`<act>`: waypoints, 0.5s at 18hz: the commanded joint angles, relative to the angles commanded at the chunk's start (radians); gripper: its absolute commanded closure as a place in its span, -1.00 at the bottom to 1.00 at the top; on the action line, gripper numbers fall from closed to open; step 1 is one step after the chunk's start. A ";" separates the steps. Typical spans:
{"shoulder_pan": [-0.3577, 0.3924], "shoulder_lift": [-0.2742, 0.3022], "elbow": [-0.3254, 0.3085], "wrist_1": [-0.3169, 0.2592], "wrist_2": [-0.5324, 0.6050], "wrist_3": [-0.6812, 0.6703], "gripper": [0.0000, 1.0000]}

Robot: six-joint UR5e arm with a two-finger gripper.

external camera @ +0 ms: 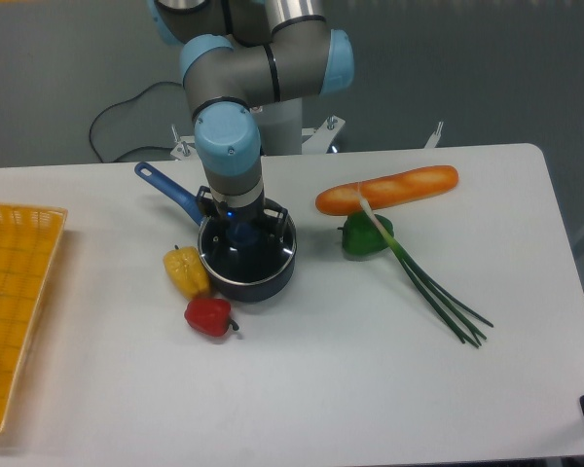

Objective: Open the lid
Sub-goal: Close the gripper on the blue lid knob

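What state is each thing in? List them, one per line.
lid: closed, seated on the saucepan.
saucepan: upright on the table, covered, handle pointing back-left.
tool: down at the lid's knob; open.
yellow basket: on the table's left edge, mostly bare.
green pepper: under the spring onion.

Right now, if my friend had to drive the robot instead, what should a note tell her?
Claw: down over the lid's blue knob; it is open, not shut on it.
Lid: sitting on the dark blue saucepan, near the middle of the table.
Close by: yellow pepper and red pepper, left of the pan.
Done: the claw has reached the knob.
Left: grip the knob, lift the lid off, set it down somewhere free.
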 joint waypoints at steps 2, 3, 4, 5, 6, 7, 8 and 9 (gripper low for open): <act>-0.002 0.000 0.000 0.000 0.000 0.000 -0.36; -0.002 0.000 0.000 0.002 0.000 0.000 -0.35; -0.002 0.000 0.000 0.002 0.000 0.000 -0.32; -0.002 0.000 0.000 0.000 0.000 0.000 -0.21; -0.002 0.000 0.000 0.000 -0.002 0.000 -0.21; 0.000 0.000 0.000 0.000 -0.002 0.000 -0.21; 0.000 0.000 0.002 0.000 -0.002 0.000 -0.19; 0.000 -0.002 0.003 0.000 -0.002 0.000 -0.18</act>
